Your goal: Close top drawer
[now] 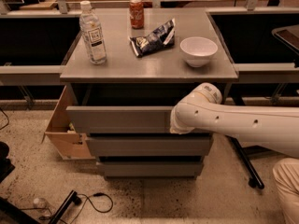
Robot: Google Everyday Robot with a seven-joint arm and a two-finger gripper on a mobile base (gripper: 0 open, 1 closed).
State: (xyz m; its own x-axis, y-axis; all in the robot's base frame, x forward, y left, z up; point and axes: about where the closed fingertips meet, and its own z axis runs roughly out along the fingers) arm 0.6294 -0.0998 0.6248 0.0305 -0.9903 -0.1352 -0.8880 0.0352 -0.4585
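Note:
The top drawer (119,119) is the uppermost of three grey fronts in the cabinet. It stands a little way out, with a dark gap showing under the cabinet top (149,69). My white arm reaches in from the right. Its gripper (174,124) end is pressed against the right part of the drawer's front panel, and the arm covers the gripper itself.
On the cabinet top stand a water bottle (92,32), a soda can (136,13), a chip bag (153,38) and a white bowl (198,51). Two lower drawers (149,146) sit shut. A cardboard box (63,132) is at the left, cables (88,199) lie on the floor, and a chair base (247,169) is at the right.

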